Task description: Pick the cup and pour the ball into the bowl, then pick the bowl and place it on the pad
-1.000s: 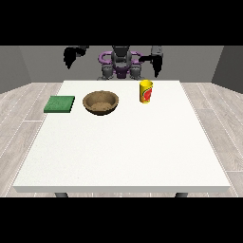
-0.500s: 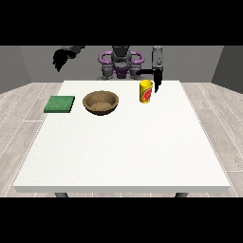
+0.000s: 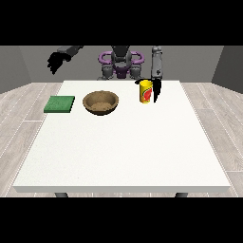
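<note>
Hand at the view's right [image 3: 155, 90] hangs just beside the cup [image 3: 145, 91]; can't tell finger state. Risk: nudging the cup over, ball missing the bowl [image 3: 100, 102].

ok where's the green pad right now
In the front view, the green pad lies flat at the table's left side, just left of the brown bowl.
</note>
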### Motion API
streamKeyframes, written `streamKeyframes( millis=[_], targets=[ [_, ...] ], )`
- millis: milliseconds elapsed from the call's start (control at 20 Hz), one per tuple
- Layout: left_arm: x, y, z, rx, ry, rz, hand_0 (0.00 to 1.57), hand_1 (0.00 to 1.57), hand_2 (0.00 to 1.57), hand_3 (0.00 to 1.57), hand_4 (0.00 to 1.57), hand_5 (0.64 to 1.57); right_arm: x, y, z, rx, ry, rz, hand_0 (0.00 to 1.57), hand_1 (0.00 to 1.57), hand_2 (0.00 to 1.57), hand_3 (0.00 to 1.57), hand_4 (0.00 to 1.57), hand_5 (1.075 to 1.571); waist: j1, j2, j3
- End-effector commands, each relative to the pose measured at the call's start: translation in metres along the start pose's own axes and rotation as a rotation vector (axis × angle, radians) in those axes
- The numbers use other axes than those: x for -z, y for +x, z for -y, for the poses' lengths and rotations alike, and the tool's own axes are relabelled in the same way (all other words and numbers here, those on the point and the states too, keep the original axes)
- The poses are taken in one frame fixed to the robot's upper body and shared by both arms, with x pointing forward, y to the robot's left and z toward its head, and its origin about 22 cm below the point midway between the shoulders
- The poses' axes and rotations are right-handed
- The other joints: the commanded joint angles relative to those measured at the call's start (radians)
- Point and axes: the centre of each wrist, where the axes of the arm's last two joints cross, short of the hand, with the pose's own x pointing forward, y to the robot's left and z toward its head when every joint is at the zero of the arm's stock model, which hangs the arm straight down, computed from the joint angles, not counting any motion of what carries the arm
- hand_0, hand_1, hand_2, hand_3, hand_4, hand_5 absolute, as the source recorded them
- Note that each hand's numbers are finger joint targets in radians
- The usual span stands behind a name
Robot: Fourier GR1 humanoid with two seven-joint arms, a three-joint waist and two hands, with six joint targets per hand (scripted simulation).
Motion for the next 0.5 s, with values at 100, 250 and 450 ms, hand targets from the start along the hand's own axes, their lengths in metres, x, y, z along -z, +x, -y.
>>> streamKeyframes(
  millis=[100,250,450],
  targets=[
    [0.006,-0.022,-0.023,0.036,0.111,-0.007,0.70,0.70,0.64,0.00,1.01,1.553,0.005,0.027,-0.013,0.011,0.083,0.021,0.00,0.00,0.00,0.00,0.68,1.569,-0.084,0.033,-0.0007],
    [-0.008,-0.030,0.011,0.219,0.088,0.044,1.23,1.23,1.57,1.57,1.34,1.481,0.012,0.027,-0.004,0.015,0.067,0.057,0.00,0.00,0.00,0.14,0.65,1.569,-0.087,0.051,-0.0003],
    [-0.009,-0.037,0.002,0.248,0.150,0.024,1.28,1.28,1.57,1.57,1.37,1.457,0.007,0.035,0.021,0.015,0.047,0.048,0.00,0.00,0.00,0.16,0.64,1.568,-0.090,0.048,0.0000]
  ],
)
